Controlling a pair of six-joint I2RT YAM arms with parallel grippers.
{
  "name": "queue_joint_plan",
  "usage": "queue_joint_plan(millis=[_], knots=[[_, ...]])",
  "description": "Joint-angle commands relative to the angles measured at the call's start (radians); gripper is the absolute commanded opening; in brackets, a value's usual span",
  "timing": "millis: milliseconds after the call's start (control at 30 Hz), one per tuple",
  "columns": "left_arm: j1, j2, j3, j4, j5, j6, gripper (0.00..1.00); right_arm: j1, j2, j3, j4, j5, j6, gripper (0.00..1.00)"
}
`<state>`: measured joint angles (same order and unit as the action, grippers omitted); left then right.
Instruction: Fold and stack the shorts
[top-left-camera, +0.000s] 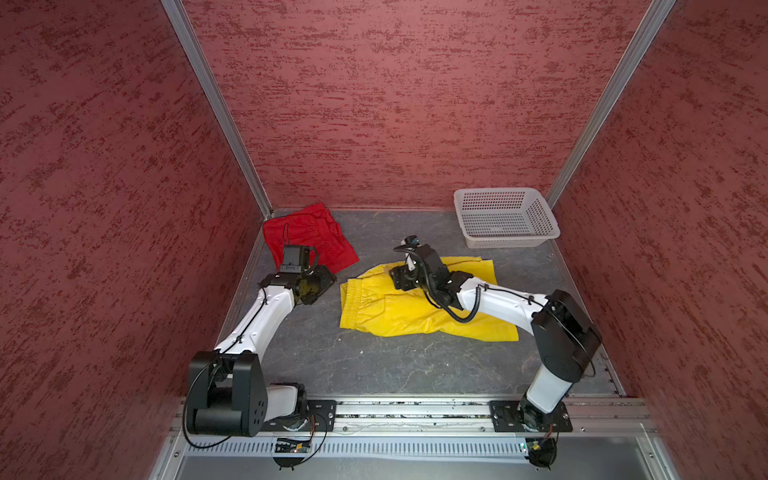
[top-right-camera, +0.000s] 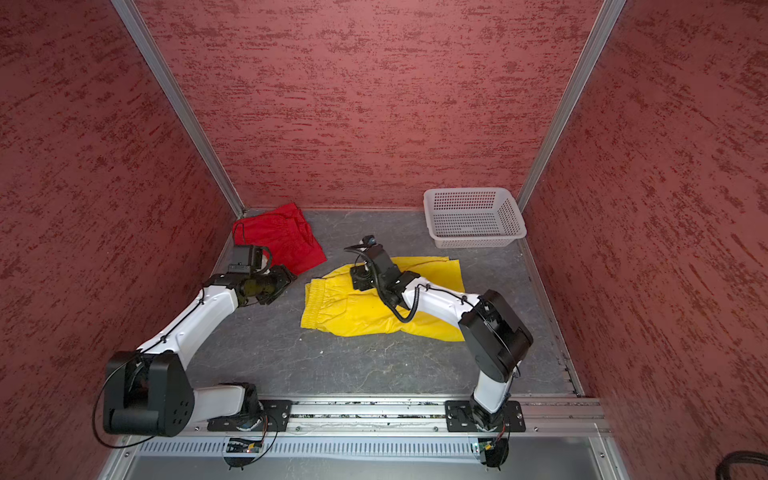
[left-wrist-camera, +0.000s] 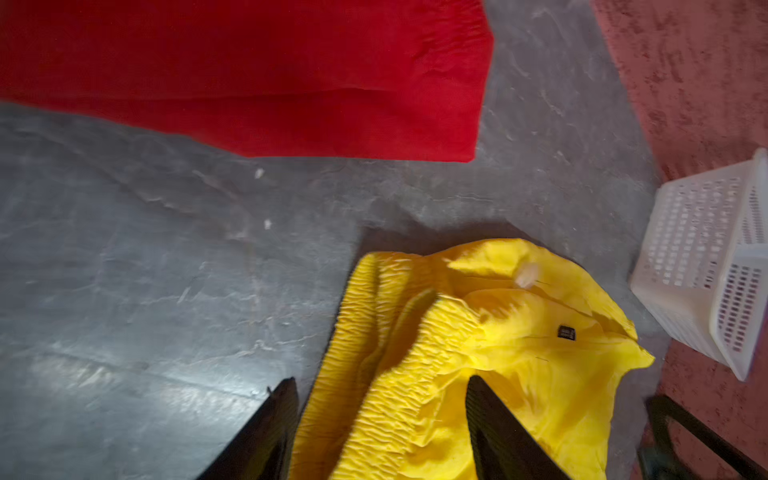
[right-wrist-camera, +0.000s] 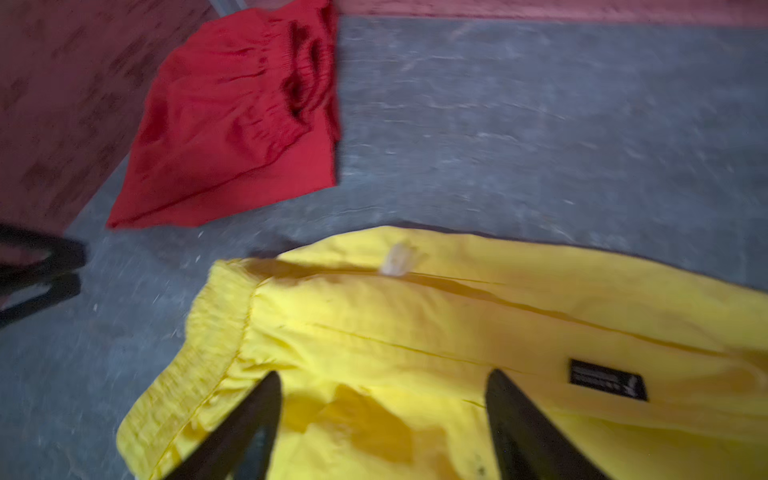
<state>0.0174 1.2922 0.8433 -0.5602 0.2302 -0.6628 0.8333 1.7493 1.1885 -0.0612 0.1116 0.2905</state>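
So, the red shorts (top-left-camera: 309, 241) look folded in the table's (top-left-camera: 374, 365) far left corner, while the yellow shorts (top-left-camera: 407, 311) lie mid-table, seemingly half folded and unstacked, my left pincer (left-wrist-camera: 380, 380) at their waistband and right pincer (right-wrist-camera: 384, 374) above them both spread open, gripping nothing.

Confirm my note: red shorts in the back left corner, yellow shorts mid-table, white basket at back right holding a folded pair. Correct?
No: both top views show the white basket holding nothing. The red shorts do lie in the back left corner, the yellow shorts mid-table.
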Motion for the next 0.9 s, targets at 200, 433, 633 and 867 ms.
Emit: queue_joint_plan(millis=[200,433,633,867], knots=[[0.236,-0.101,-0.054,-0.076,0.136,0.009,0.76,0.282,0.208,0.157,-0.113,0.171,-0.266,0.99],[0.29,-0.116,-0.081,-0.11,0.196,0.023,0.76,0.29,0.344,0.177,-0.113,0.1,-0.267,0.89],[0.309,-0.108,-0.132,-0.097,0.247,0.024,0.82,0.288,0.386,0.201,-0.139,0.042,-0.251,0.18],[0.205,-0.13,-0.263,0.034,0.332,-0.074,1.0,0.266,0.262,0.12,-0.034,-0.011,-0.211,0.0]])
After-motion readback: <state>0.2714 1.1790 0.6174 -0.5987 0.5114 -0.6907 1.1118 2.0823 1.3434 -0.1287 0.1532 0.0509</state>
